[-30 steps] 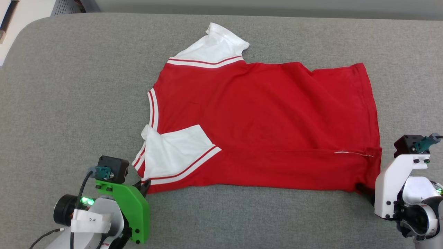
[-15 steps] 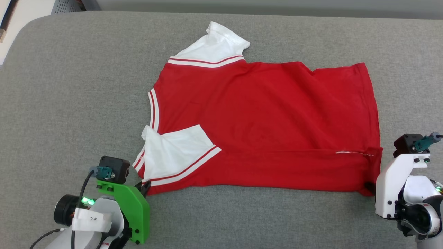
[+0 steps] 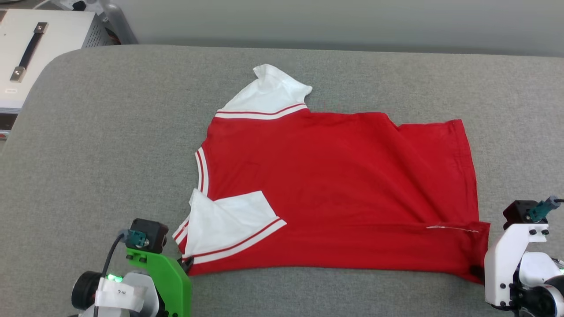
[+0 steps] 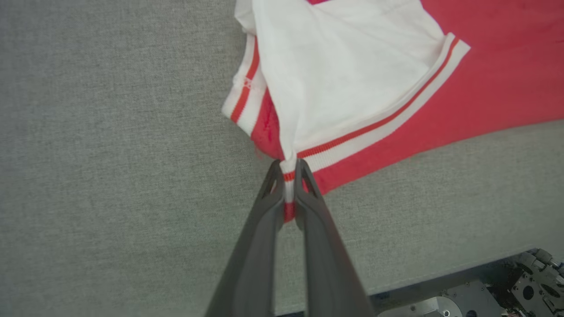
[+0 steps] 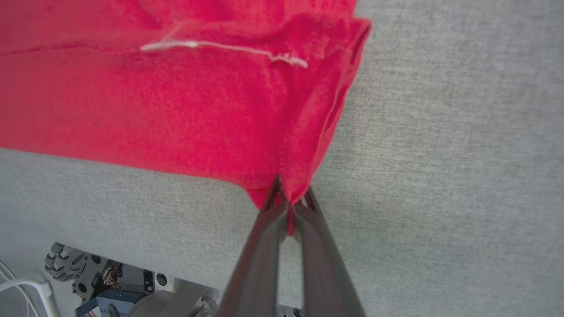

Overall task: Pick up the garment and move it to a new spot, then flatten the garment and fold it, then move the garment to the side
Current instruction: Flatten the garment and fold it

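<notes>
A red jersey shirt with white striped sleeves lies spread on the grey fabric desk, centred. Nearer the desk's front edge, the left tool pinches its sleeve trim, and the right tool pinches its hem corner.

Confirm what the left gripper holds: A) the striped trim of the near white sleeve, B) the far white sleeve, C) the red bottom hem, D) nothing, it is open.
A: the left wrist view shows the left gripper shut on the garment at the striped trim of its near sleeve.
</notes>
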